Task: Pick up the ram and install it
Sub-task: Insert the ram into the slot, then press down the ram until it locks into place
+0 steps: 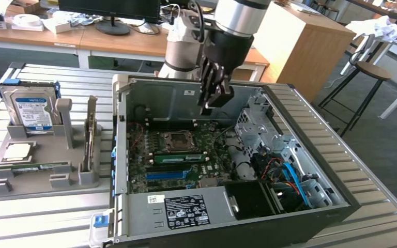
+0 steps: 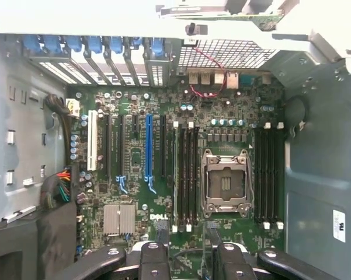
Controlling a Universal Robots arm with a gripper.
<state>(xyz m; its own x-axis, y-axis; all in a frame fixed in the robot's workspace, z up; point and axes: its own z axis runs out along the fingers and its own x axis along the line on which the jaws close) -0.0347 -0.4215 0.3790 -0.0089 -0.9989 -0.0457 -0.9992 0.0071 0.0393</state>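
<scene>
Green and thin, the ram (image 1: 40,166) lies lengthwise in the front groove of a grey holder (image 1: 43,182), on the exterior view's left and well apart from the gripper (image 1: 213,105). The gripper hangs over the open computer case (image 1: 340,209), above the motherboard (image 2: 134,192). Its fingers (image 2: 153,259) are partly open and hold nothing. Below it sit the bare processor socket (image 2: 225,184) and the black memory slots (image 2: 186,175) beside it.

By my reading the pick has not been made, since the stick rests untouched in its groove. A greenish strip near the socket may be another module, but I cannot tell. Lifting the ram would call for a narrow pinch on its long edges, and for keeping it level so that it lines up with a slot.

Both case and holder rest on a slatted metal table (image 1: 47,225). A hard drive (image 1: 33,111) stands upright at the holder's back. Beyond are wooden desks (image 1: 116,44), a monitor (image 1: 109,8) and a round stool (image 1: 372,70).
</scene>
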